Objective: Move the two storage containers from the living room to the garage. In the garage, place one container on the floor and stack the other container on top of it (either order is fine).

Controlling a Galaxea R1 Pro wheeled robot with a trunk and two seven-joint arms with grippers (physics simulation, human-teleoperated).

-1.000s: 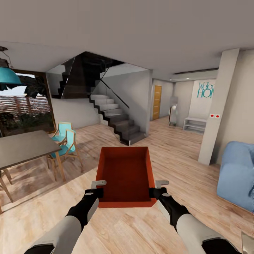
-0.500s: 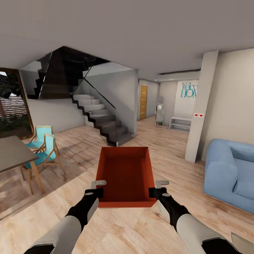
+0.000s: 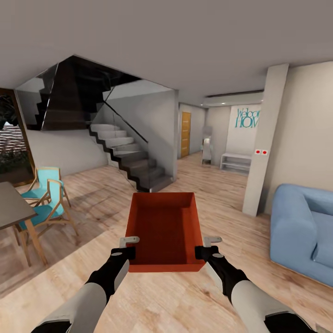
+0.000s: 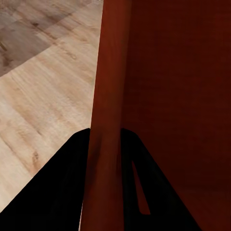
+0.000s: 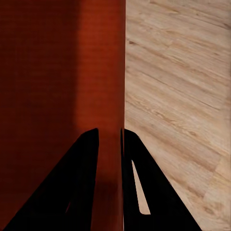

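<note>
Left gripper (image 3: 130, 246) pinches the left wall of the storage container (image 3: 164, 226), and the right gripper (image 3: 207, 246) clamps the opposite wall; both wrist views show dark fingers (image 4: 144, 192) straddling the thin red wall. The bin hangs level ahead of the trunk, above the wood-plank floor (image 3: 217, 194) of the living room. By my judgement the task is early: one container is in transit and the garage is not reached. From the left stand a table (image 3: 11, 210), turquoise chairs (image 3: 44, 194), the staircase (image 3: 134, 162), a pillar (image 3: 263, 138) and the blue sofa (image 3: 300, 231); the lane between staircase and pillar looks passable.
</note>
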